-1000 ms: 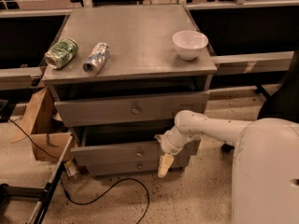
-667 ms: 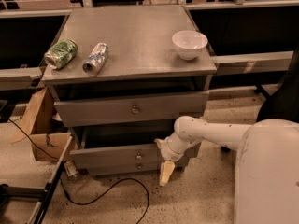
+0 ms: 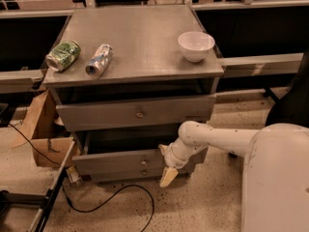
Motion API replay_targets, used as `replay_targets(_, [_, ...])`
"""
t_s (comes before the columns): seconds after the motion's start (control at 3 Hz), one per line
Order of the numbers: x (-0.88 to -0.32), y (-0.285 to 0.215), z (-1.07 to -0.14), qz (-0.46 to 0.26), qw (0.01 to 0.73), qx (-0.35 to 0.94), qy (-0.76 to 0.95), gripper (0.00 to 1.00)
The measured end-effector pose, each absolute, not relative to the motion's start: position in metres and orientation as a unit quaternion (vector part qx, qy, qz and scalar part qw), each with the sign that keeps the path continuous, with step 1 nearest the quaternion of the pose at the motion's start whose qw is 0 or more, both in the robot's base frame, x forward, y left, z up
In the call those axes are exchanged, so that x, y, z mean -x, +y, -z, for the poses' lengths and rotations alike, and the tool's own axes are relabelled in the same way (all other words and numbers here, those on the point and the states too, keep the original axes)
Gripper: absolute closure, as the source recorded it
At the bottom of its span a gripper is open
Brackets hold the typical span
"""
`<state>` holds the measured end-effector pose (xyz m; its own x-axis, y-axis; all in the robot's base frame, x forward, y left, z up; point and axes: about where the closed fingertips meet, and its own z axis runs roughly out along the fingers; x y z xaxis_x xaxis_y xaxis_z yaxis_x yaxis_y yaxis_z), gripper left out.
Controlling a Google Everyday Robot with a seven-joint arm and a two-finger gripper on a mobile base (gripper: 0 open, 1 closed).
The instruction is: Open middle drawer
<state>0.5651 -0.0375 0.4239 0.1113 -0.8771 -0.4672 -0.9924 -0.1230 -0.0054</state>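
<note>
The middle drawer (image 3: 116, 161) is a grey front of medium height with a small brass knob (image 3: 143, 162). It stands a little out from the cabinet, with a dark gap above it. My gripper (image 3: 169, 176) hangs pointing down at the right end of this drawer front, below and right of the knob, in front of the lowest drawer (image 3: 130, 173). It is not on the knob. The taller top drawer (image 3: 135, 113) with its own knob also stands slightly out.
On the cabinet top (image 3: 145, 47) lie a green can (image 3: 63, 55) and a silver can (image 3: 99, 60) on their sides, and a white bowl (image 3: 196, 45) stands at the right. A cardboard box (image 3: 46, 139) sits at the left. A black cable (image 3: 111, 199) lies on the floor.
My gripper has dropped lower along the right end of the middle drawer front and shifted slightly left. The middle drawer has come out slightly further.
</note>
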Motion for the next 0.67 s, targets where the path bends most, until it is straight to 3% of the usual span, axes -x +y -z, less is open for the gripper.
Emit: replay_targets(0.67, [-0.5719,-0.0380,-0.4297,-0.179,0.161,0.728,0.642,0.73])
